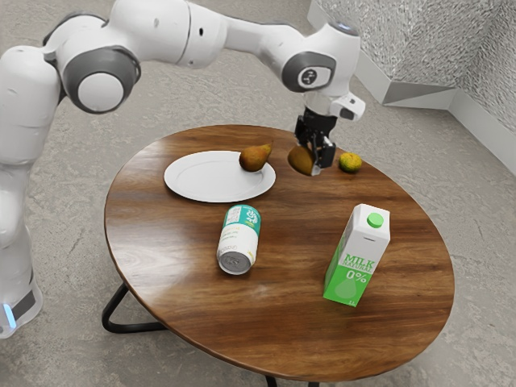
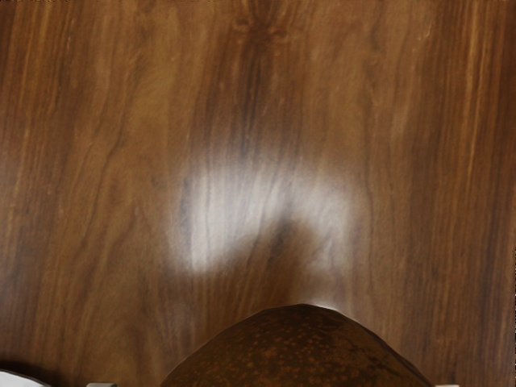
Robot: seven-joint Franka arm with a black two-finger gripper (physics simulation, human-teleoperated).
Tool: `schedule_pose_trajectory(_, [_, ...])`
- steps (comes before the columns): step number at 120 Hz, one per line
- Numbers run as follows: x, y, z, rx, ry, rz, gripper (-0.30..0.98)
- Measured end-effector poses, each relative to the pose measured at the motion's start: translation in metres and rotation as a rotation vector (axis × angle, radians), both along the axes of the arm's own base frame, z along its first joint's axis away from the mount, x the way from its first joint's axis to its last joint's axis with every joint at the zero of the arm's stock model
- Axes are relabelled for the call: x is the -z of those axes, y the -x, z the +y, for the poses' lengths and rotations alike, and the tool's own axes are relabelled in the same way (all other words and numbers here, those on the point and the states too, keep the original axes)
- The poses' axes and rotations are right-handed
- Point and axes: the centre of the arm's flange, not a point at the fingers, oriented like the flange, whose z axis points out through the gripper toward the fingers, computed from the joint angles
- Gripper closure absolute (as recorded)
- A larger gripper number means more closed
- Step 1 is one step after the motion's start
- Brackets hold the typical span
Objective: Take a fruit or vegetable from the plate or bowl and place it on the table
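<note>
Below the pincer (image 1: 313, 158), see the round wooden table (image 1: 282, 310), with the white plate (image 1: 201, 179) toward the exterior view's left of the fingers, and the milk carton (image 1: 356, 258) and lying can (image 1: 239, 239) nearer that camera. Left of the pincer in that view, find the pear (image 1: 253, 159) on the plate. Between both fingers, pinch the brown fruit (image 1: 301, 160) in the air, near the smaller yellow fruit (image 1: 350, 163).

And we're in what looks like a home: round table (image 1: 282, 322) under the hand (image 1: 316, 160), plate (image 1: 210, 179) near it, milk (image 1: 355, 262) farther off. Beyond the hand, rough pale wall (image 1: 435, 40) runs down to grey floor (image 1: 72, 242).
</note>
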Motion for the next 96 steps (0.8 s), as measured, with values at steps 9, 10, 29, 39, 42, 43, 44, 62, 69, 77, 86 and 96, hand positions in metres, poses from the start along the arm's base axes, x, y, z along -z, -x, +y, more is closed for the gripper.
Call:
schedule_pose_trajectory(9, [0.004, -0.012, -0.008, 0.011, -0.004, -0.007, 0.29])
schedule_pose_trajectory(10, [0.005, -0.013, -0.009, 0.012, -0.004, -0.008, 0.29])
schedule_pose_trajectory(29, [0.018, -0.025, -0.028, 0.037, 0.001, -0.025, 0.27])
schedule_pose_trajectory(39, [0.031, -0.032, -0.032, 0.041, 0.002, -0.028, 0.27])
schedule_pose_trajectory(42, [0.036, -0.033, -0.033, 0.041, 0.003, -0.029, 0.28])
schedule_pose_trajectory(43, [0.038, -0.034, -0.033, 0.041, 0.003, -0.028, 0.27])
schedule_pose_trajectory(44, [0.04, -0.034, -0.034, 0.041, 0.003, -0.028, 0.27])
schedule_pose_trajectory(62, [0.074, -0.046, -0.039, 0.042, 0.009, -0.022, 0.28])
schedule_pose_trajectory(69, [0.085, -0.049, -0.041, 0.042, 0.01, -0.017, 0.28])
schedule_pose_trajectory(77, [0.095, -0.052, -0.04, 0.037, 0.01, -0.02, 0.28])
schedule_pose_trajectory(86, [0.1, -0.055, -0.041, 0.034, 0.01, -0.026, 0.26])
schedule_pose_trajectory(96, [0.098, -0.056, -0.038, 0.016, 0.038, -0.038, 0.15])
